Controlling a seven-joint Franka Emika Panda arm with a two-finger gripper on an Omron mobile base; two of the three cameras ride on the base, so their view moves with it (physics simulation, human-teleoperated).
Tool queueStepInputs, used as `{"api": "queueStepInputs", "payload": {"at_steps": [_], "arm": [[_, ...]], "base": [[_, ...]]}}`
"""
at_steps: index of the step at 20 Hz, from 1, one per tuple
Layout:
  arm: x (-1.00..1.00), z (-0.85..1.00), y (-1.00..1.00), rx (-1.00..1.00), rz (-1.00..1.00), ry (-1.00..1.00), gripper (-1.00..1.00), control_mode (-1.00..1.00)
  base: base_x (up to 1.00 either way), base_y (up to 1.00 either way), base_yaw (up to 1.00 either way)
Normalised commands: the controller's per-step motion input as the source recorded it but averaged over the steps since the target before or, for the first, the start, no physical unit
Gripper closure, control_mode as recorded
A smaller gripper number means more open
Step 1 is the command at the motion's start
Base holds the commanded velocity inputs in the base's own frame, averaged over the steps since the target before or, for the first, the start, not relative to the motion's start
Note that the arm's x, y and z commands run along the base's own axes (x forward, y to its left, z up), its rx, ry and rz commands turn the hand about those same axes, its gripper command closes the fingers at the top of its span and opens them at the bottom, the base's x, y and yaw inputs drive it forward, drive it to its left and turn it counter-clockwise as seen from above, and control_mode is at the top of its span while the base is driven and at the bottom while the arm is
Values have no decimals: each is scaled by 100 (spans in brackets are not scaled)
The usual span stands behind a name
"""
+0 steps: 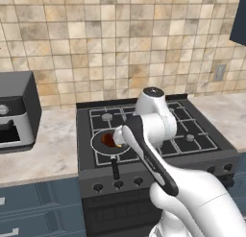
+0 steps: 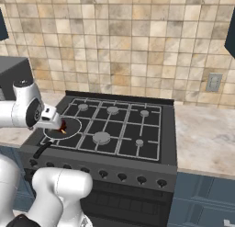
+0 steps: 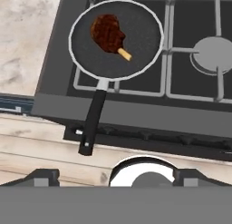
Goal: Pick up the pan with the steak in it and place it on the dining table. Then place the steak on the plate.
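The stove [image 1: 192, 149] is a black gas one, set into a stone counter [image 1: 48, 145] with dark blue fronts. The pan [image 3: 145, 32] sits on its front left burner, the handle [image 3: 93, 121] reaching out over the front edge. The steak [image 3: 108, 32] lies inside the pan. The gripper [image 3: 116, 175] hangs above, apart from the pan, with its tips spread wide and holding nothing.

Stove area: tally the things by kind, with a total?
Pan: 1
Steak: 1
Stove: 1
Grey countertop appliance: 1
Wall outlet: 1
Total: 5
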Motion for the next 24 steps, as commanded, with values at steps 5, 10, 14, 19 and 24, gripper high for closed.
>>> {"api": "queueStepInputs", "payload": {"at_steps": [5, 10, 14, 19, 24], "arm": [[22, -41, 31, 3, 0, -1, -100, -100], [21, -38, 23, 0, 0, 0, -100, -100], [24, -40, 23, 1, 0, 0, -100, -100], [20, -41, 22, 0, 0, 0, -100, -100], [6, -42, 12, 0, 0, 0, -100, -100]], "base": [[0, 0, 0], [0, 0, 0], [0, 0, 0], [0, 0, 0], [0, 0, 0]]}}
